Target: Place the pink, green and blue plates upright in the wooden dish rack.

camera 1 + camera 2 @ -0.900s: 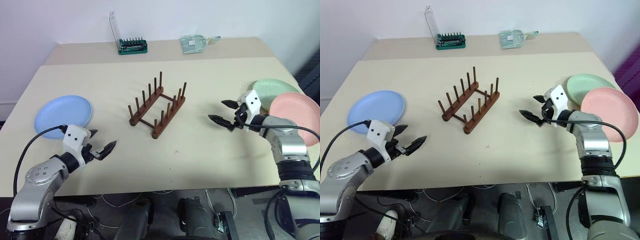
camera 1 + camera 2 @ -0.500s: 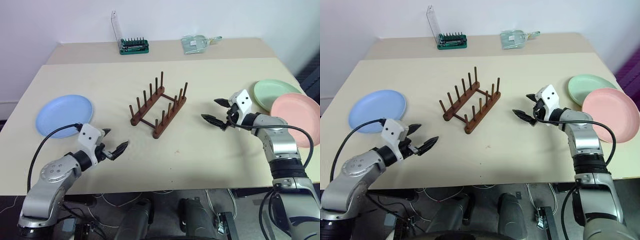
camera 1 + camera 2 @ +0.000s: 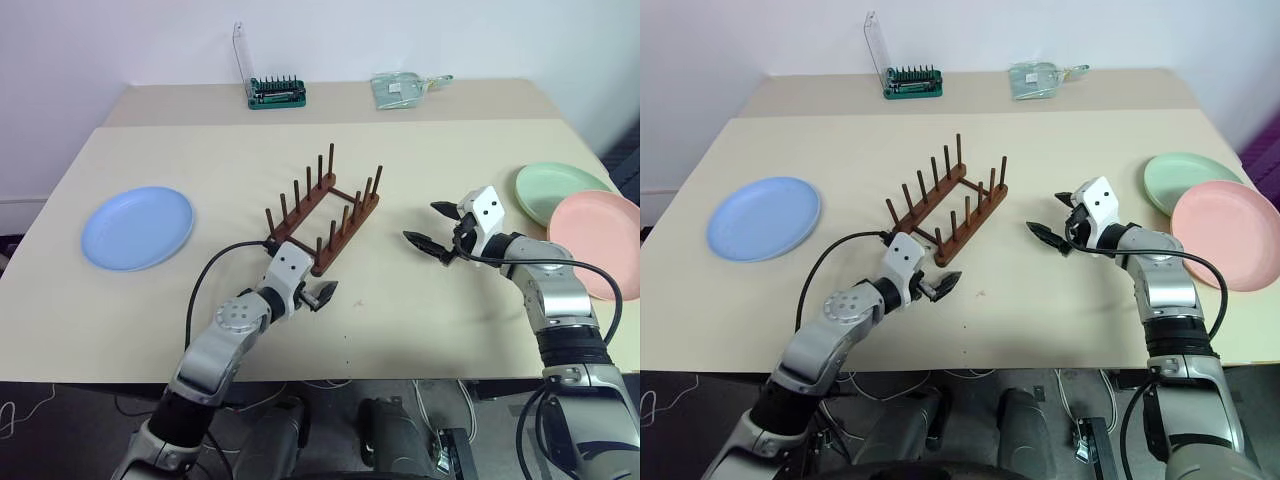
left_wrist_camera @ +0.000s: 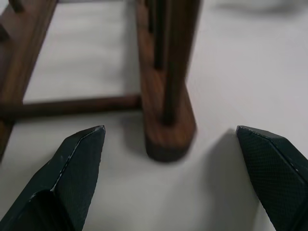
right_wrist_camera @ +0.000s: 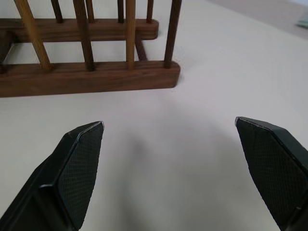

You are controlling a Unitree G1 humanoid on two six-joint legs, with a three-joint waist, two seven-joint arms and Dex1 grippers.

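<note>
The wooden dish rack (image 3: pixel 322 212) stands empty in the middle of the table. The blue plate (image 3: pixel 137 227) lies flat at the left. At the right, the green plate (image 3: pixel 560 190) lies flat with the pink plate (image 3: pixel 600 243) overlapping its near edge. My left gripper (image 3: pixel 318 293) is open, low over the table just short of the rack's near rail end (image 4: pixel 166 120). My right gripper (image 3: pixel 424 222) is open and empty, between the rack and the two plates, pointing at the rack's right rail (image 5: pixel 96 77).
A green tool holder with a clear lid (image 3: pixel 277 92) and a clear packet (image 3: pixel 400 88) sit on the far table. The pink plate lies close to the table's right edge. Bare tabletop stretches between the blue plate and the rack.
My left arm has swung right from beside the blue plate to the rack's near end. My right gripper has barely moved, staying between the plates and the rack. Both stayed open.
</note>
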